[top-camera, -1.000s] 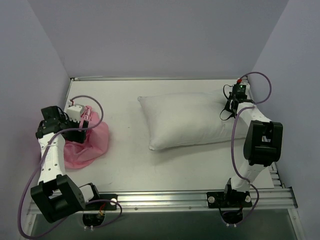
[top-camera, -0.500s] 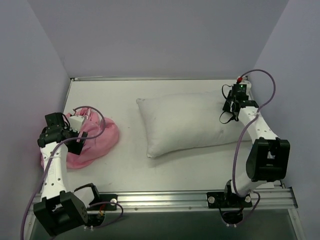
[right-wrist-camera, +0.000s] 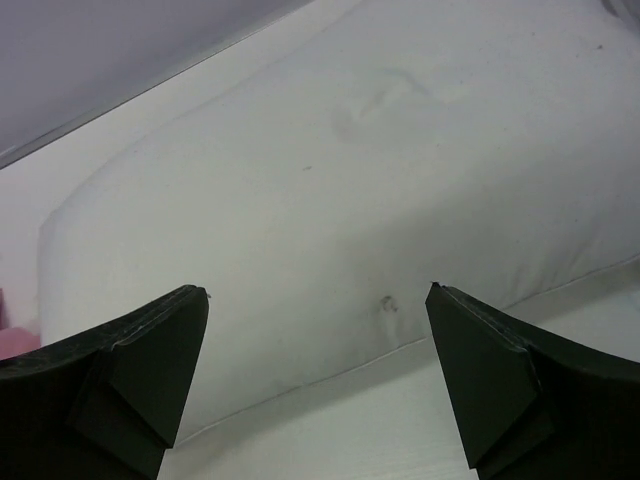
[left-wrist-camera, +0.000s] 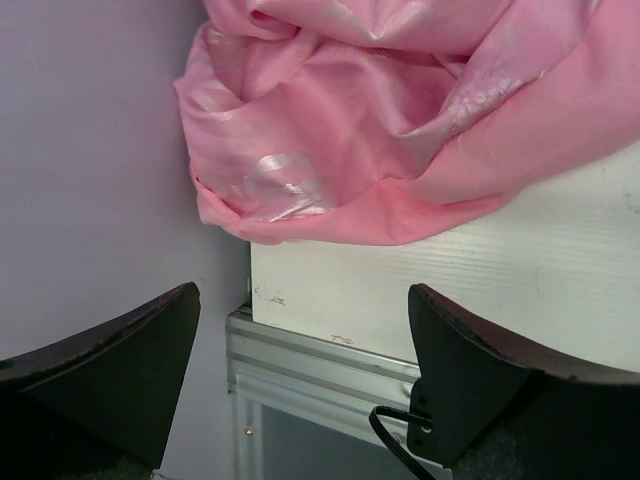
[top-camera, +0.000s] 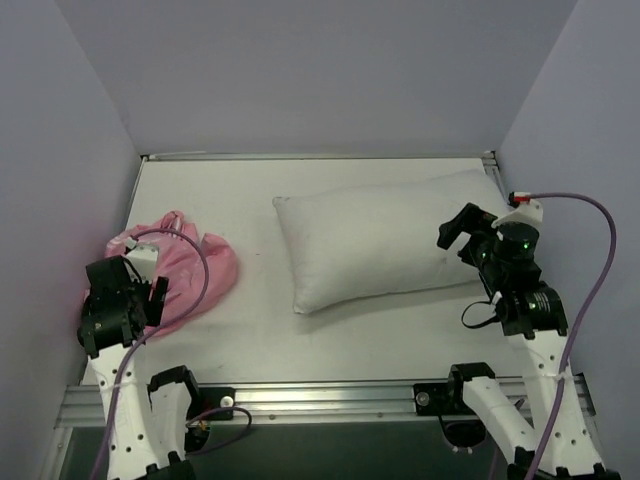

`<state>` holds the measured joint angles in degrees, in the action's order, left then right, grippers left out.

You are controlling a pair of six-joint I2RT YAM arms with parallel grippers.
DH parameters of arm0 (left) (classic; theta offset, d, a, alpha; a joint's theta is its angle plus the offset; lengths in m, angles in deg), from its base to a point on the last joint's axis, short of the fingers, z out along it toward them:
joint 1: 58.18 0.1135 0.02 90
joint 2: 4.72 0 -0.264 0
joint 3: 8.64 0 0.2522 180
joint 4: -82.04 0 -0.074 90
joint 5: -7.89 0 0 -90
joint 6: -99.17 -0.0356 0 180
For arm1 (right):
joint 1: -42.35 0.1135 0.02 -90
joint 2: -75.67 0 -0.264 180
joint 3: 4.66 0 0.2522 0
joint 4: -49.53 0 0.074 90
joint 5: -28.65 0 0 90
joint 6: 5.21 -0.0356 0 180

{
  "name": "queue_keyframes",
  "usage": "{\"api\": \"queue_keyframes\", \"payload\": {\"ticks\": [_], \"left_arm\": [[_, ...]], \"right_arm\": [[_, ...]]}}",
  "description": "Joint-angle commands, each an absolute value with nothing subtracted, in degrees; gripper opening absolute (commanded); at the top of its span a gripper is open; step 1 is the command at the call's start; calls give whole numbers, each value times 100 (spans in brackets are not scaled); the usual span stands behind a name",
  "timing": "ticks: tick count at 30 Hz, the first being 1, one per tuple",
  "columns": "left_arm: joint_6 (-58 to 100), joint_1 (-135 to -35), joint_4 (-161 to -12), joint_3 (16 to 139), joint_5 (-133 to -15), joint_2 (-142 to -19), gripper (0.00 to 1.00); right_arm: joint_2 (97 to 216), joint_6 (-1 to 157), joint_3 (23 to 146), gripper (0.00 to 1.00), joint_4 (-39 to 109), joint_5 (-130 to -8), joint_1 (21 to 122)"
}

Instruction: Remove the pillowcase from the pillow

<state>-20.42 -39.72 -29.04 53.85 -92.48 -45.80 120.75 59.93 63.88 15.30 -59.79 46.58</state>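
The white pillow (top-camera: 380, 240) lies bare across the middle of the table, and it fills the right wrist view (right-wrist-camera: 350, 190). The pink pillowcase (top-camera: 190, 265) sits crumpled in a heap at the left, apart from the pillow; in the left wrist view the pillowcase (left-wrist-camera: 380, 110) takes up the top. My left gripper (top-camera: 140, 292) (left-wrist-camera: 303, 292) hangs open and empty just on the near side of the heap. My right gripper (top-camera: 462, 240) (right-wrist-camera: 318, 290) is open and empty off the pillow's near right edge, touching nothing.
Purple walls close in the left, back and right sides. An aluminium rail (top-camera: 330, 400) runs along the near edge, and the table's near left corner (left-wrist-camera: 300, 310) shows below the pillowcase. A purple cable (top-camera: 590, 270) loops by the right arm.
My right gripper opened, let go of the pillow's right end and drew back toward the near edge. The left arm pulled back toward the near left, leaving the pillowcase in a heap.
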Motion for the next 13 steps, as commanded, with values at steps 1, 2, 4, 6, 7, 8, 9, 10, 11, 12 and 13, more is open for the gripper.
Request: {"api": "queue_keyframes", "payload": {"ticks": [1,2,4,6,7,8,9,10,11,12,13], "left_arm": [[-1747,-3999,-2874,5363,-9336,-4051,94],[-1685,-3999,-2839,5363,-9310,-3980,94],[-1702,-3999,-2777,5337,-9318,-3805,94],[-1606,-3999,-2821,5311,-9572,-3698,94],[-1571,-3999,-2830,5293,-9669,-3620,94],[-1571,-3999,-2830,5276,-9766,-3584,94],[-1597,-3999,-2743,5276,-9862,-3566,94],[-1614,-3999,-2690,5258,-9898,-3540,94],[-1614,-3999,-2646,5275,-9916,-3522,94],[-1614,-3999,-2515,5275,-9916,-3505,94],[-1614,-3999,-2461,5284,-9916,-3479,94]], "right_arm": [[11541,5685,6140,100,1081,-6635,4692],[11453,5667,6087,100,1020,-6828,4692],[11259,5649,6034,100,923,-7005,4692],[11066,5623,5938,100,835,-7076,4692],[11004,5597,5911,100,808,-7067,4692],[10934,5605,5885,100,773,-7058,4692],[10829,5623,5850,100,712,-7093,4692],[10767,5649,5841,100,694,-7111,4692],[10697,5658,5823,100,676,-7128,4692],[10548,5632,5797,100,676,-7085,4692],[10503,5623,5779,100,668,-7058,4692]]}}
